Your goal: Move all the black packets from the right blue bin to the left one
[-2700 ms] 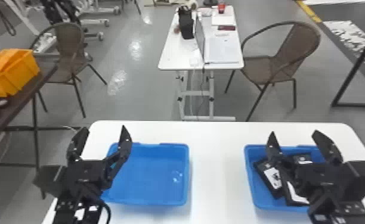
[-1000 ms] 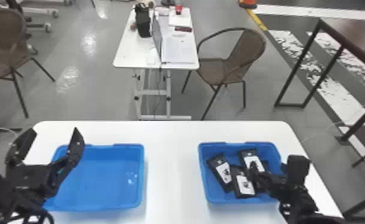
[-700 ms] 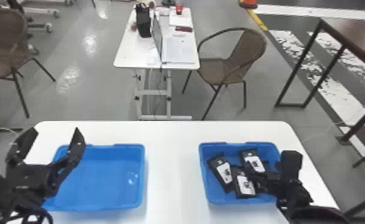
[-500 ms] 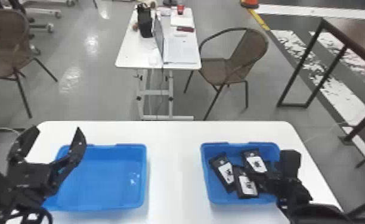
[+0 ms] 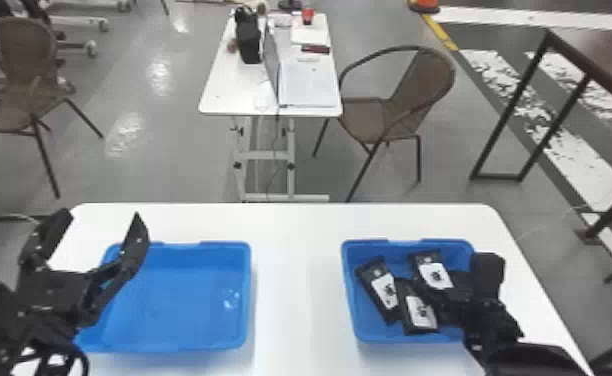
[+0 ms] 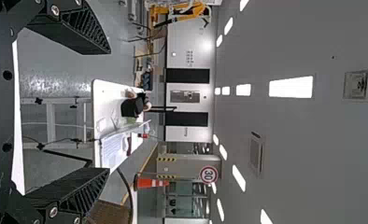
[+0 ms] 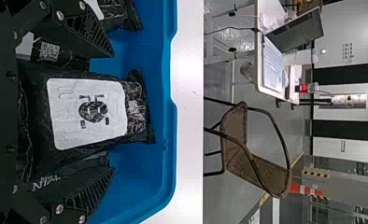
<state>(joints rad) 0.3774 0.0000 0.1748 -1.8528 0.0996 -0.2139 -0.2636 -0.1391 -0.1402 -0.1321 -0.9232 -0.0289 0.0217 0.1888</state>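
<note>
over the table [image 5: 295, 280], the right gripper [image 5: 450, 295] has parted jaws astride a packet [image 7: 86, 114]

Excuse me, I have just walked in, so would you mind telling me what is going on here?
The robot seems to be starting on the black packets. Its right gripper is down in the right blue bin, fingers open on either side of one packet, with others around it. The left gripper is open at the left bin, which holds no packets.

Crinkled, glossy black packets [image 7: 86, 114]; smooth plastic right blue bin [image 7: 169, 163]
</note>
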